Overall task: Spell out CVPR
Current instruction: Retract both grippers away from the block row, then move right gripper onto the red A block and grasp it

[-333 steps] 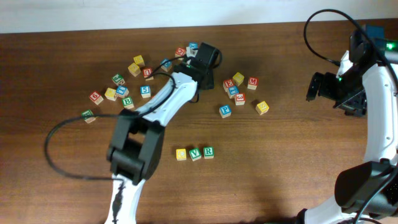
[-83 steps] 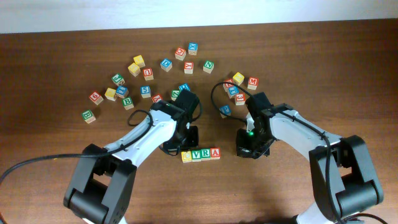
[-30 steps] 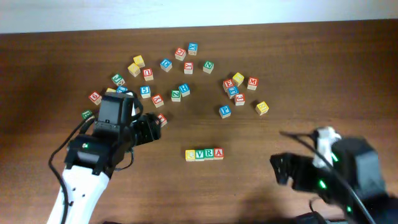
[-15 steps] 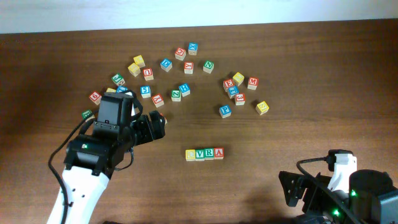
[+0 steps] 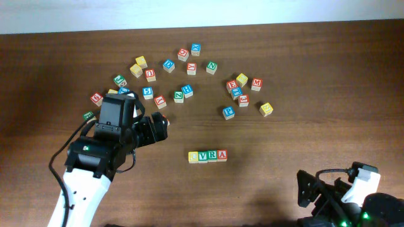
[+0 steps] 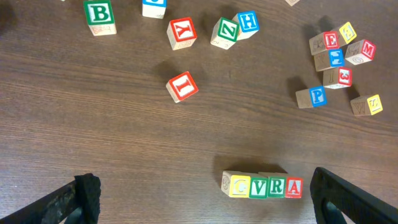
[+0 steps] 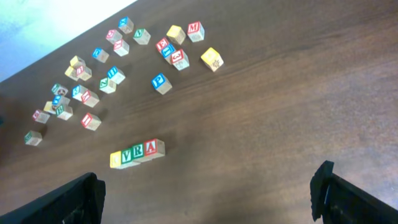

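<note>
A row of blocks (image 5: 207, 156), C V R A, is laid on the brown desk (image 5: 284, 126), with the blue P block (image 5: 228, 112) set apart. The left hand (image 6: 204, 186) and right hand (image 7: 205, 183) are held wide open.

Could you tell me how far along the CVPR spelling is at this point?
Partly done. The row of four blocks stands together and reads what looks like C, V, R, A, so only the first two letters fit. Nothing is in hand: the left gripper and right gripper are both open and empty. Left to do: the blue P block lies apart and should go third, with R after it and A removed.
</note>
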You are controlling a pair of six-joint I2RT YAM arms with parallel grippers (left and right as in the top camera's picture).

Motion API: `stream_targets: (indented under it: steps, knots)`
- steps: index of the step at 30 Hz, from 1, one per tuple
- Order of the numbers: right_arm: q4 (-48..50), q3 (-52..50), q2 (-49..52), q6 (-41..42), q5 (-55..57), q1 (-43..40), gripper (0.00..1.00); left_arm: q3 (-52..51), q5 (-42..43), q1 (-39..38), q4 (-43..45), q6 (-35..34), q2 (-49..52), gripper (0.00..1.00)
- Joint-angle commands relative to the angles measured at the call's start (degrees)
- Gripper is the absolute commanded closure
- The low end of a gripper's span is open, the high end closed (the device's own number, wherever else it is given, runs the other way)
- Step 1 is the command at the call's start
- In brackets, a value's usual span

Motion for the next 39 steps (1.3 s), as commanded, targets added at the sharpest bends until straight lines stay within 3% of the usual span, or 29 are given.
stream_targets:
  steps: [1, 16, 19, 25, 27, 29, 31, 34, 35, 37, 39]
  knots:
    - [2.99, -4.07, -2.05, 0.37, -1.44, -0.48, 0.02, 0.04, -0.79, 0.2, -0.07, 0.33, -0.15, 0.01]
    - [6.23, -4.17, -2.05, 0.35, -1.53, -0.44, 0.02, 0.04, -0.79, 0.15, -0.09, 0.33, -0.15, 0.01]
    - [15.69, -4.17, -2.05, 0.37, -3.26, -0.44, 0.02, 0.04, -0.79, 0.15, -0.09, 0.33, -0.15, 0.01]
    - [13.99, -4.17, -2.05, 0.46, -4.48, -0.44, 0.02, 0.04, -0.81, 0.15, -0.11, 0.33, -0.15, 0.01]
    - [16.2, -4.17, -2.03, 2.64, -15.28, -0.44, 0.02, 0.04, -0.79, 0.13, -0.09, 0.33, -0.15, 0.01]
    - [27.93, -4.17, -1.81, 4.9, -23.3, -0.44, 0.02, 0.04, -0.79, 0.13, -0.09, 0.33, -0.15, 0.01]
    - [42.97, -4.15, 2.47, 6.19, -32.76, -0.44, 0.02, 0.04, -0.79, 0.13, -0.09, 0.33, -0.15, 0.01]
    - [44.35, -3.34, 15.23, 7.13, -38.86, -0.42, 0.02, 0.04, -0.79, 0.13, -0.09, 0.33, -0.15, 0.01]
    - [44.3, -2.99, 23.37, 3.87, -40.48, -0.37, 0.02, 0.04, -0.79, 0.13, -0.09, 0.33, -0.15, 0.01]
    - [43.34, -0.96, 33.81, -0.02, -37.9, 1.9, 0.02, 0.04, -0.79, 0.13, -0.09, 0.33, -0.15, 0.01]
    - [31.3, 5.31, 45.55, -4.26, -22.05, 8.87, 0.02, 0.04, -0.79, 0.13, -0.09, 0.33, -0.15, 0.01]
